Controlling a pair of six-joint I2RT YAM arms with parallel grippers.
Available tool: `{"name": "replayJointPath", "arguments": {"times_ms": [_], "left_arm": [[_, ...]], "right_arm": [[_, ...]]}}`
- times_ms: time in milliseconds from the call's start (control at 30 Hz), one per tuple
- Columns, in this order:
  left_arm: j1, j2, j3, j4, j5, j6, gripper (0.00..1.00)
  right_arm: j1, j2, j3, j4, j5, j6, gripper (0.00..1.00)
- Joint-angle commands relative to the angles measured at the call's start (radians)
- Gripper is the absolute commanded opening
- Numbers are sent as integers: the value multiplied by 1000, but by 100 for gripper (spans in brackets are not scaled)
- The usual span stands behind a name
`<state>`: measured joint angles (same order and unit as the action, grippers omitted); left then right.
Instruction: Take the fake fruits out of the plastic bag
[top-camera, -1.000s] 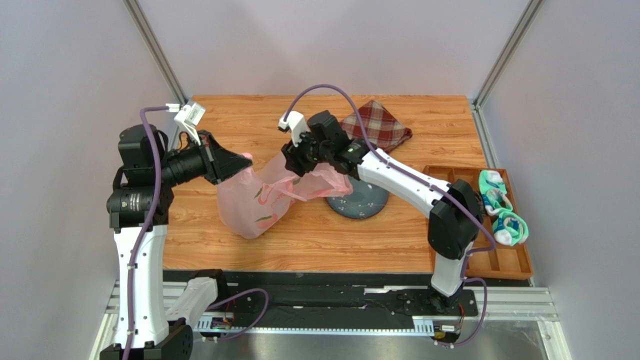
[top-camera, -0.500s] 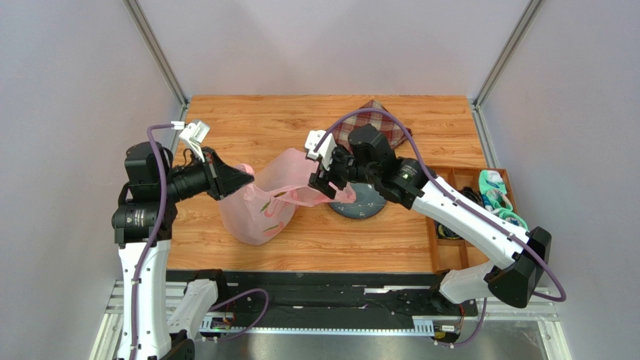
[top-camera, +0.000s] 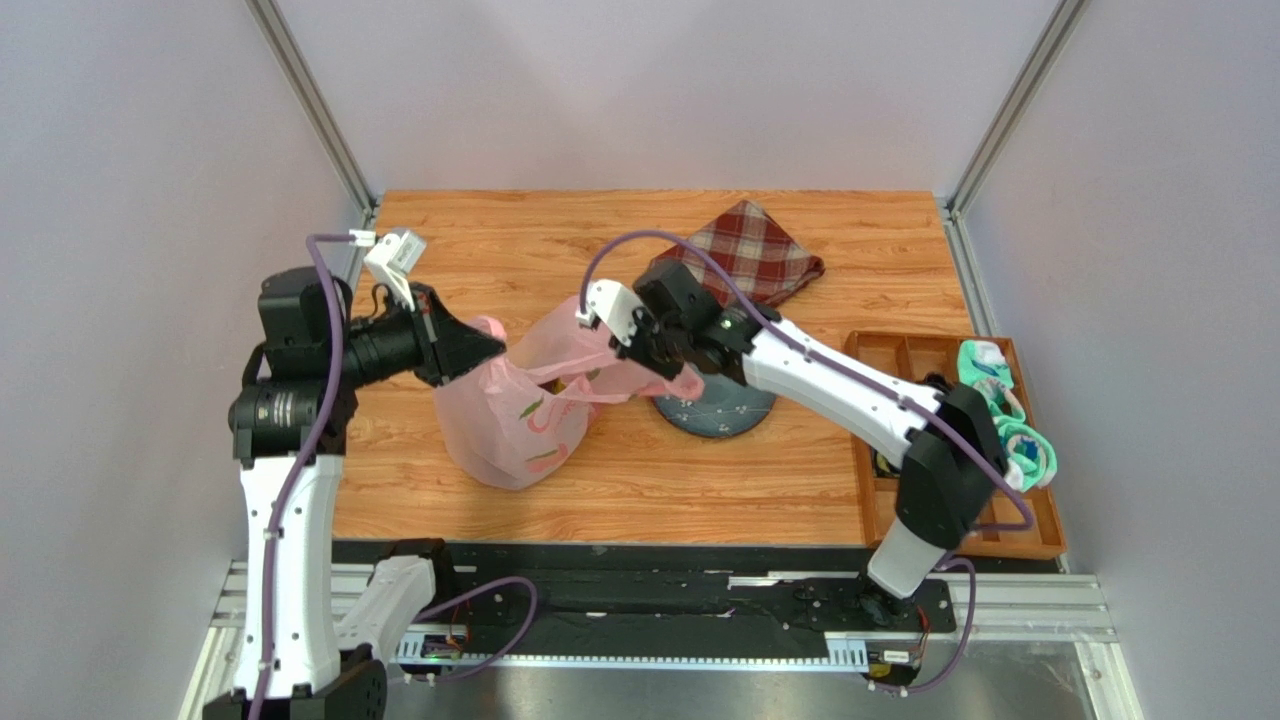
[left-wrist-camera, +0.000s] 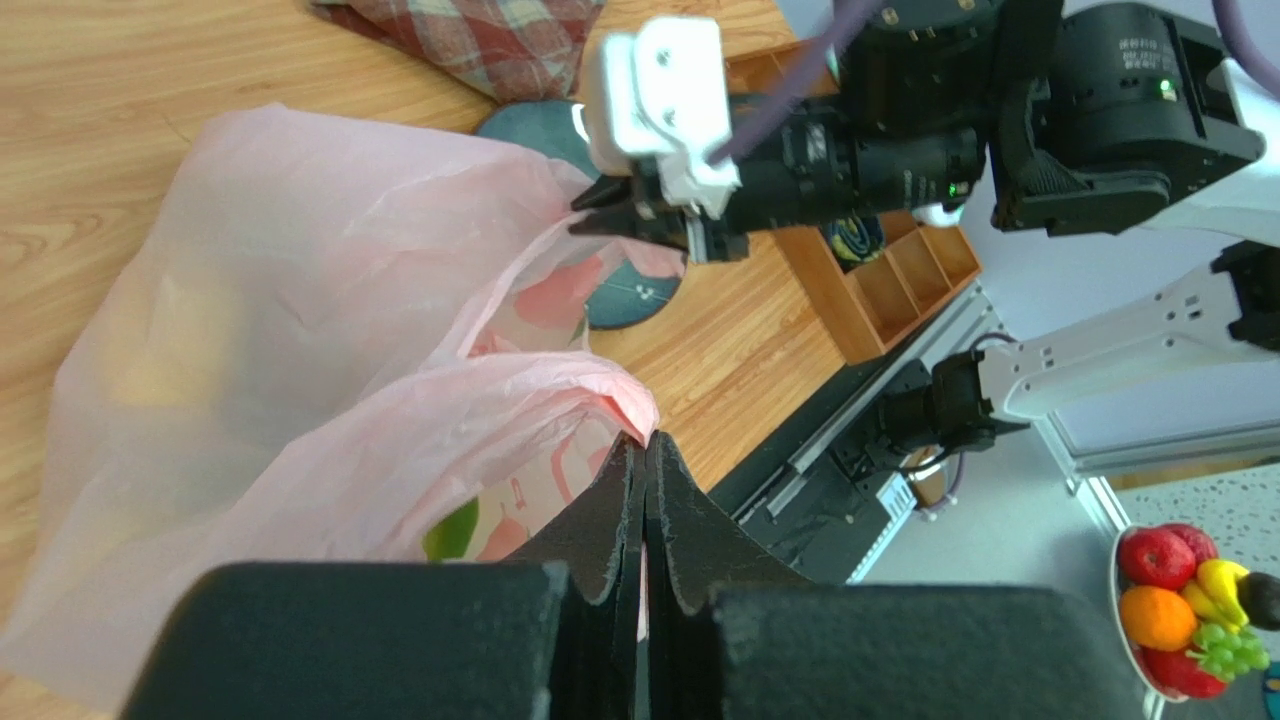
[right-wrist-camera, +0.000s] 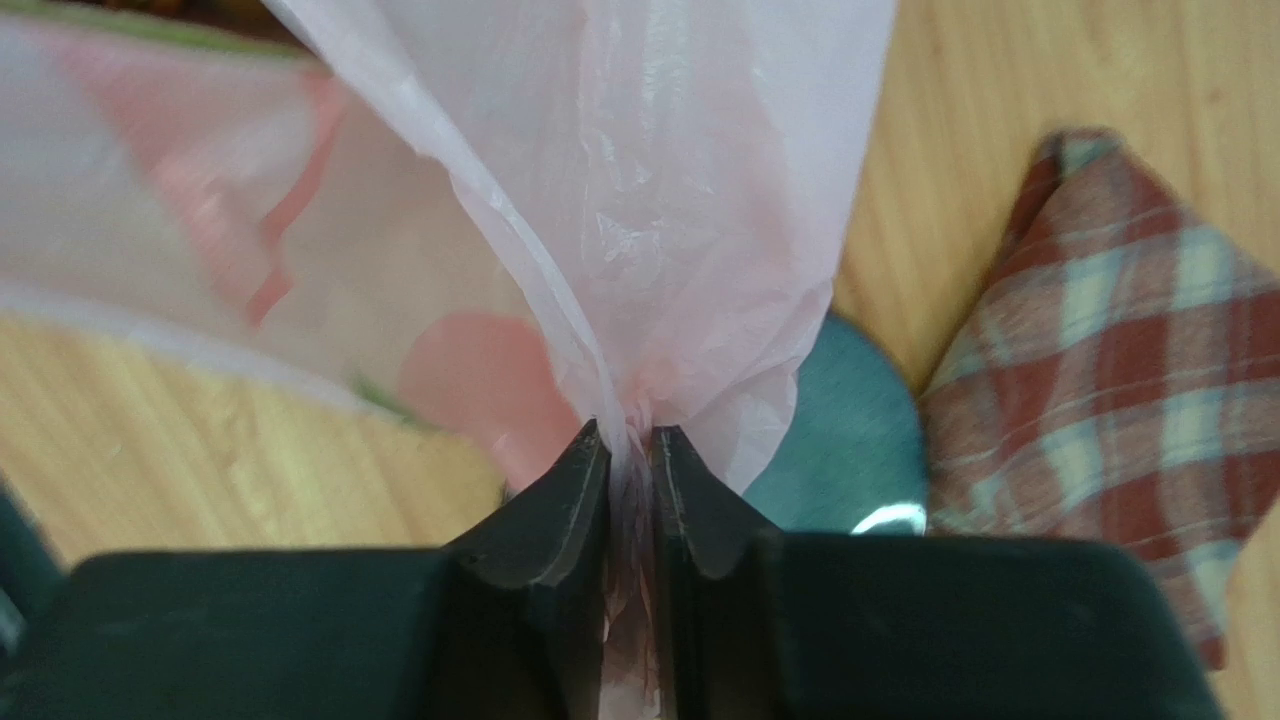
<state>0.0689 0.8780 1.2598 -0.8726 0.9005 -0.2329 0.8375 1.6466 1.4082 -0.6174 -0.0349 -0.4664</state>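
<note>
The pink plastic bag (top-camera: 511, 420) stands on the wooden table, stretched between both grippers. My left gripper (top-camera: 484, 342) is shut on the bag's left rim; in the left wrist view its fingertips (left-wrist-camera: 648, 438) pinch the film. My right gripper (top-camera: 616, 354) is shut on the opposite rim, and the right wrist view shows gathered film (right-wrist-camera: 661, 225) caught between its jaws (right-wrist-camera: 631, 435). Of the fake fruits, a yellowish one (left-wrist-camera: 150, 360) shows faintly through the bag. Others lie in a bowl off the table.
A dark round plate (top-camera: 736, 405) lies right of the bag, under the right arm. A red plaid cloth (top-camera: 751, 252) lies at the back. A wooden tray (top-camera: 1037, 528) with rolled socks (top-camera: 999, 413) sits at the right edge.
The right gripper has moved right and closed on the bag's right rim. The left gripper has kept its hold and the bag mouth is pulled wider.
</note>
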Motion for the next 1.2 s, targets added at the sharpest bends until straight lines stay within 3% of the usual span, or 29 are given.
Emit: {"name": "replayJointPath", "arguments": {"times_ms": [0,33,67,133,200,267,300,367,467,567,600,633,700,767,833,867,933,1000,1167], "left_arm": [[5,134,201,12,-22,105,0],[5,204,255,8,-9,115,0],[3,241,320,3,11,121,0],[5,353,536,-29,28,139,0],[5,430,779,-78,21,165,0],[5,521,927,-100,20,178,0],[3,542,1034,-109,26,185,0],[3,558,1084,-114,67,208,0],[5,500,999,-190,97,285,0],[2,380,697,-304,104,340,0],[-3,348,515,-348,118,343,0],[-10,284,419,-358,121,330,0],[-47,233,149,-376,92,248,0],[-57,176,-23,-368,83,193,0],[-57,124,-199,-326,42,153,0],[-58,110,-229,-313,32,139,0],[-61,82,-240,-287,14,130,0],[-61,82,-206,-273,0,133,0],[-61,84,-181,-255,12,110,0]], "right_arm": [[-95,132,424,45,-17,43,0],[-132,227,534,21,-28,61,0],[-149,284,816,-5,-63,83,0],[-191,463,1105,-82,-98,165,0],[-204,536,1376,-75,-129,192,0],[-202,477,1304,42,-149,199,0],[-204,422,1085,106,-154,210,0],[-206,232,863,307,-161,248,0],[-201,63,536,335,-186,282,0],[-202,-66,240,265,-201,323,0],[-202,-100,163,248,-201,343,0],[-204,-161,8,237,-224,369,0],[-195,-217,-124,223,-261,419,0],[-163,-271,-269,223,-243,422,3],[-164,-274,-308,213,-208,455,21],[-167,-274,-298,205,-198,460,38],[-164,-283,-249,200,-223,460,47],[-141,-294,-156,214,-229,431,51],[4,-251,-28,232,-289,331,47]]}}
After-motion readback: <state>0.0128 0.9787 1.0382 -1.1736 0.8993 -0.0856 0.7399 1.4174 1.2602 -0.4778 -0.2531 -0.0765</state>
